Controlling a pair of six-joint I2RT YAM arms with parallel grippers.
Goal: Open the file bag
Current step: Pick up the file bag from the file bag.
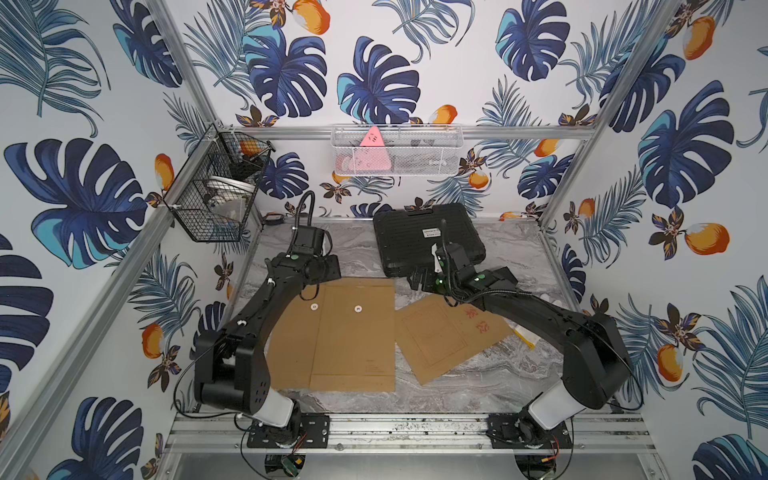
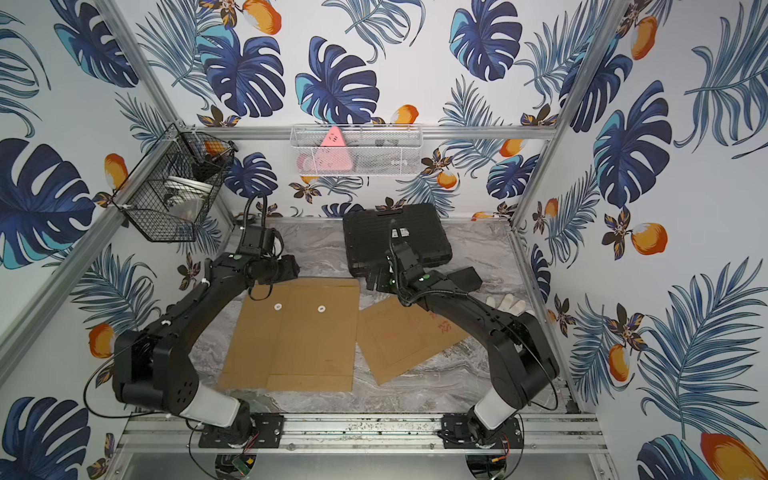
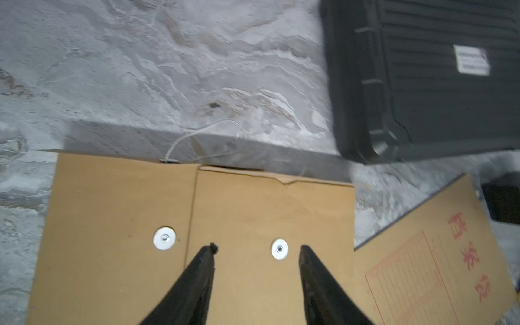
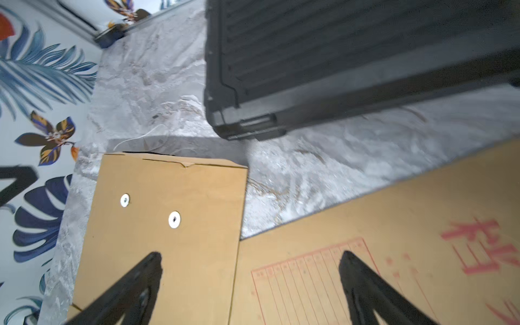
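Observation:
The file bag [image 1: 353, 340] is a brown paper envelope lying flat on the marble table in both top views. Its flap [image 1: 291, 332] is folded out flat to the left. One white disc [image 3: 164, 238] sits on the flap and another [image 3: 279, 249] on the body. A loose white string [image 3: 197, 135] trails off the bag's far edge. My left gripper [image 3: 257, 249] hovers open above the bag, its fingertips on either side of the body's disc, holding nothing. My right gripper [image 4: 250, 254] stands wide open and empty over the gap between this bag and a second one.
A second brown file bag with red print [image 1: 449, 332] lies skewed to the right, partly under my right arm. A black ribbed case [image 1: 428, 239] sits behind it. A white glove [image 2: 509, 303] lies by the right wall. A black wire basket [image 1: 212, 195] and a white mesh basket [image 1: 397, 151] hang on the frame.

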